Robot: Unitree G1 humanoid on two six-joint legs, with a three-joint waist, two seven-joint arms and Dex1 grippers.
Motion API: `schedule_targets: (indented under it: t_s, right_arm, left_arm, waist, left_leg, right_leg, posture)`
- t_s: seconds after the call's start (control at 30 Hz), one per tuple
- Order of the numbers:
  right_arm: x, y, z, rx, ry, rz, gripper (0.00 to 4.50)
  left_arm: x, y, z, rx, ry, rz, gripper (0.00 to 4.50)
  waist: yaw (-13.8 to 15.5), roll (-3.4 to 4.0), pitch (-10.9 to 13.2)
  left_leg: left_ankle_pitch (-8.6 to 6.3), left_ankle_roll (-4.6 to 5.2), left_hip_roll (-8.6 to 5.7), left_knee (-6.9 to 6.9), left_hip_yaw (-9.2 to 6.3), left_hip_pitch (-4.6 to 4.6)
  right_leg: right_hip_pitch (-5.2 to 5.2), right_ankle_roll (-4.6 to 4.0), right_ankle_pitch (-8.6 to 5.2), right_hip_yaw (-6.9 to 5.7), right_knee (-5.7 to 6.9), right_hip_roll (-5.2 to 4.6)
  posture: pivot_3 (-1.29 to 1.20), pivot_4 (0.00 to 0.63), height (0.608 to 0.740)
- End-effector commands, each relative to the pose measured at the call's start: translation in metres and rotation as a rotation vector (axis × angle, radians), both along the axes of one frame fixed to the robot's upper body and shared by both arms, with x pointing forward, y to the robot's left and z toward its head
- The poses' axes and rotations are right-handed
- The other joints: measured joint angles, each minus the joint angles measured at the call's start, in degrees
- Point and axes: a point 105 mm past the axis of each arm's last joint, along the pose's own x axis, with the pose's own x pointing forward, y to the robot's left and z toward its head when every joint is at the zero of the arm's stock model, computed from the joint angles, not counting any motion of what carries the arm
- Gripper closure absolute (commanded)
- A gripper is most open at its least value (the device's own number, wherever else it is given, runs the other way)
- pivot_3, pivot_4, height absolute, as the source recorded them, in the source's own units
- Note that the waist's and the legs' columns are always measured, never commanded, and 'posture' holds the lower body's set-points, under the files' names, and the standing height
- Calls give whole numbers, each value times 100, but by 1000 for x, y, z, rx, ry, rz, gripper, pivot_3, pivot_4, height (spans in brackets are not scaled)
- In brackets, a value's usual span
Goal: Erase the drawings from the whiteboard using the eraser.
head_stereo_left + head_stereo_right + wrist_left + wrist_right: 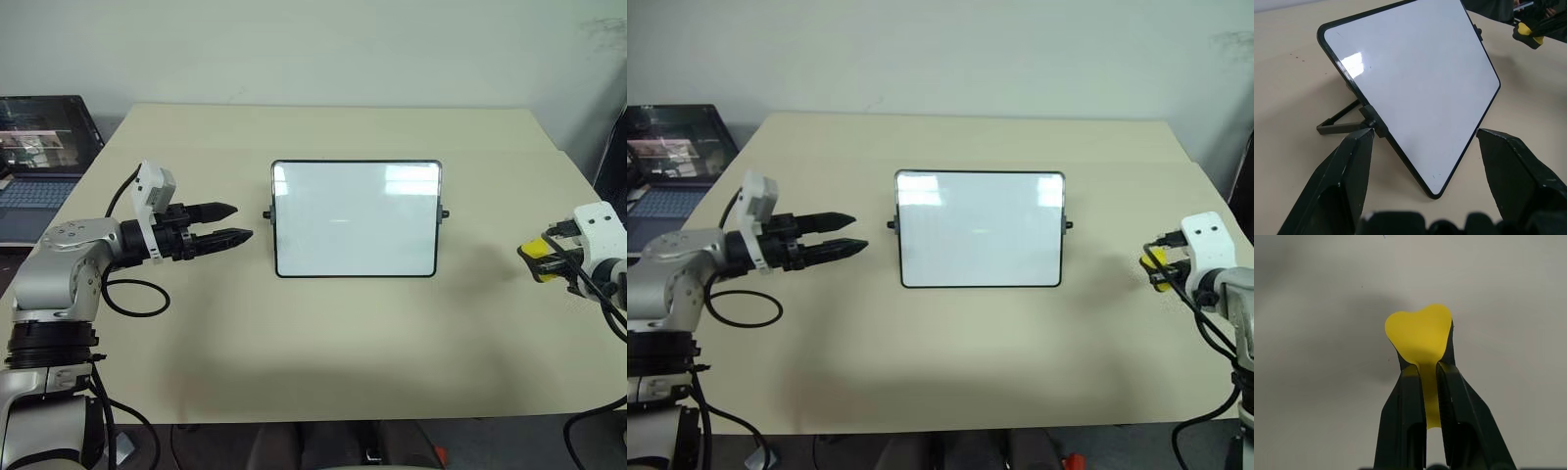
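**Inspector A:** Head views. Board stands propped on the table, face toward the robot, long axis running across. No drawings visible on it. Left gripper sits just beside the board's left edge, fingers parted, holding nothing. Right gripper is well off to the board's right, clamped on the eraser.

**Inspector B:** Left wrist view?

**A:** Board lies ahead of the open fingers, tilted back on its stand, face clean.

**B:** Right wrist view?

**A:** Jaws shut tight on the eraser; its soft end bulges past the fingertips, pointing away from the wrist.

**B:** Recommendation?

**A:** In my judgement the wiping looks finished. Set the eraser down flat, clear of the board, and release only once it rests on the table.
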Motion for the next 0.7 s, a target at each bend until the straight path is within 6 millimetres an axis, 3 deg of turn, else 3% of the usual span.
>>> schedule_targets:
  t_s: [0.03,0.33,0.7]
  right_arm:
    - [-1,0,7,50,-46,-12,4457]
    - [-8,7,-1,133,-11,1,4457]
    - [-17,-2,-22,136,67,-77,4457]
  left_arm:
    - [-1,-4,12,3,-46,-20,867]
    - [-3,-2,12,5,-44,-15,867]
    - [-2,-4,12,4,-44,-22,867]
  waist:
    - [1,0,0]
    - [5,0,0]
    - [5,0,0]
  left_leg:
    - [0,0,0,0,0,0]
    - [0,0,-2,0,0,-2]
    - [0,0,-1,0,0,-1]
  right_leg:
    - [0,0,0,-1,0,0]
    - [1,1,-1,0,0,3]
    - [1,3,-2,-1,1,3]
  posture:
    - [0,150,740]
    - [0,150,740]
    - [0,150,740]
